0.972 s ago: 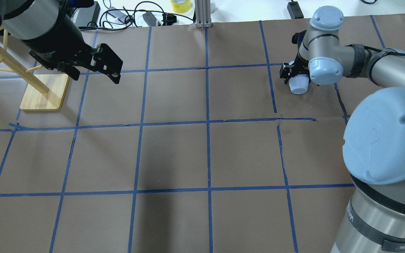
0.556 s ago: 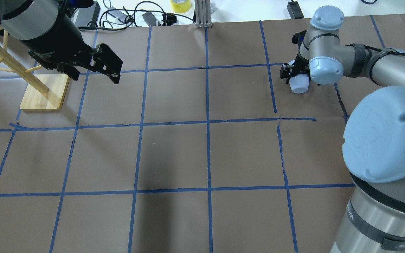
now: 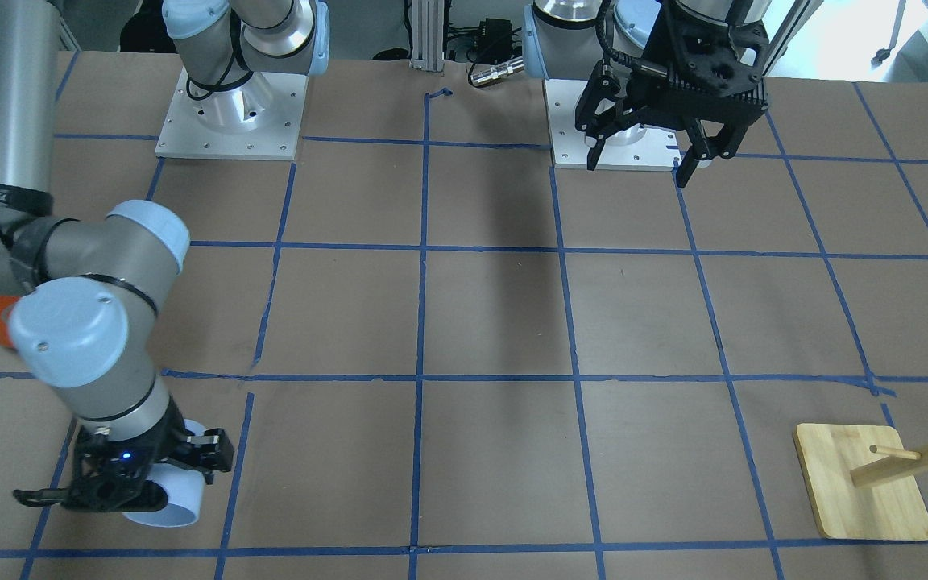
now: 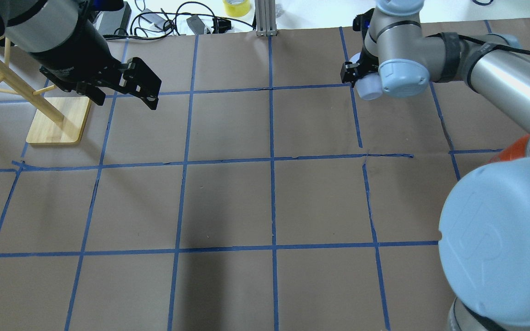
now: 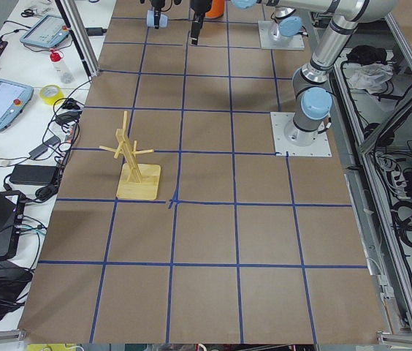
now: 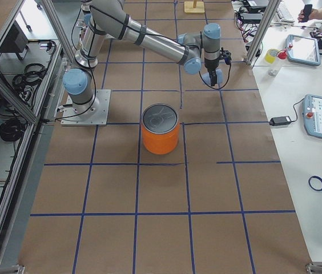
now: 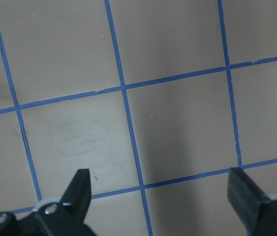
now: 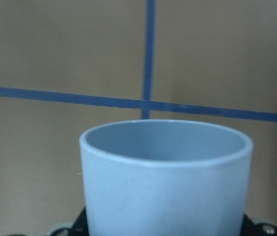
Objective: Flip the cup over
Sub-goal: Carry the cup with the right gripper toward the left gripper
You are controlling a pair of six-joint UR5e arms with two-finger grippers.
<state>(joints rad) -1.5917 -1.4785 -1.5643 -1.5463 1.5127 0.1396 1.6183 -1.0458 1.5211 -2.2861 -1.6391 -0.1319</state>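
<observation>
right gripper (image 3: 135, 483) clamped on the cup (image 3: 178, 498), off the table at its far right side | cup axis lies sideways across the fingers, mouth to the side | left gripper (image 3: 637, 171) wide open, empty, well apart | flip looks like right wrist's job

Brown paper tabletop (image 4: 228, 202) with blue tape grid (image 4: 272, 159)
</observation>
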